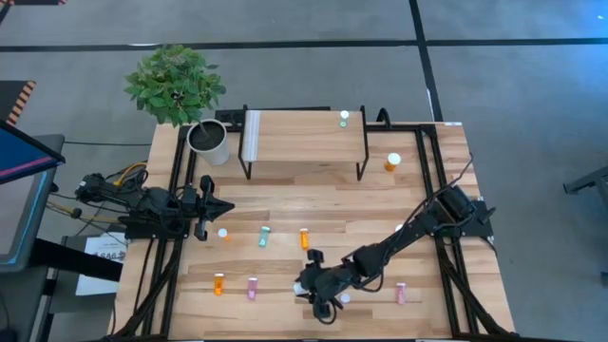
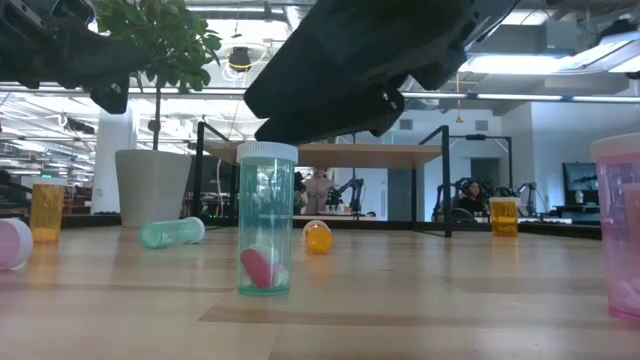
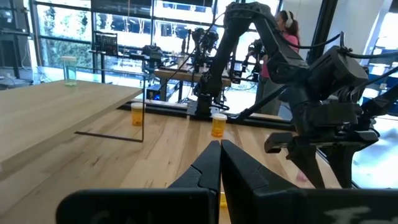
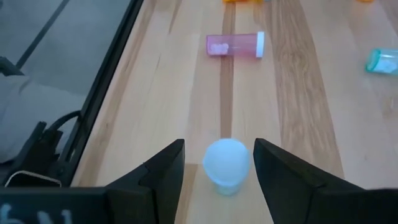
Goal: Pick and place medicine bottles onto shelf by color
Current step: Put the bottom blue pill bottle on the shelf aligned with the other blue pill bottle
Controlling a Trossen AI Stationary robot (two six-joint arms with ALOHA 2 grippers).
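Observation:
A teal medicine bottle [image 2: 266, 220] with a white cap [image 4: 227, 160] stands upright on the table near its front edge. My right gripper [image 1: 313, 293] is open and slants down over it, one finger on each side of the cap with a gap on both sides. The shelf [image 1: 304, 138] stands at the far middle with one teal bottle [image 1: 344, 118] on its right end. Orange [image 1: 304, 237], teal [image 1: 263, 237] and pink [image 4: 235, 45] bottles lie on the table. My left gripper [image 3: 219, 163] waits shut at the table's left side.
A white plant pot [image 1: 209, 141] stands left of the shelf. Upright bottles: orange [image 1: 392, 161] right of the shelf, orange [image 1: 218, 283] at the middle left, pink [image 1: 401, 293] at the near right. Black frame rails [image 1: 432, 180] run along both table sides.

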